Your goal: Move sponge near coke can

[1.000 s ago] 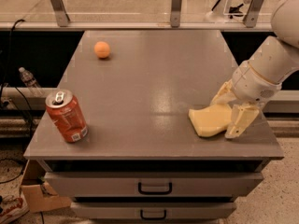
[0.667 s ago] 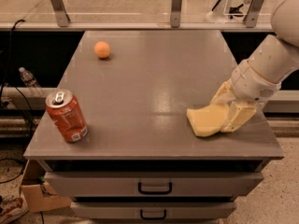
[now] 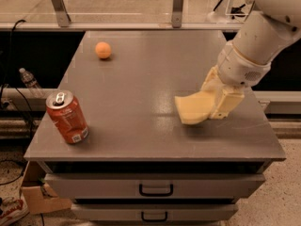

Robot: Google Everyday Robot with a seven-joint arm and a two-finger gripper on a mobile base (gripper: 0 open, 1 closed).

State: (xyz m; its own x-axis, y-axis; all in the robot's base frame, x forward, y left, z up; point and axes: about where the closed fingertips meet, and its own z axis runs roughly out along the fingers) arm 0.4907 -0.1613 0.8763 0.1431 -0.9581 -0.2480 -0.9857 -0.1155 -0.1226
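The pale yellow sponge (image 3: 194, 107) hangs just above the grey tabletop at the right, its left end drooping free. My gripper (image 3: 215, 99) is shut on the sponge's right end, cream fingers (image 3: 227, 102) on either side of it. The red-orange coke can (image 3: 67, 116) stands upright near the table's front left corner, well to the left of the sponge and gripper.
A small orange ball (image 3: 103, 50) lies at the back left of the grey table (image 3: 141, 84). Drawers with handles (image 3: 155, 190) sit below the table front. A rail with metal posts (image 3: 177, 6) runs behind. A water bottle (image 3: 30, 81) and cardboard box (image 3: 40, 197) lie at left.
My gripper has closed on the sponge, lifted it off the tabletop and carried it left toward the middle. The can and ball have not moved.
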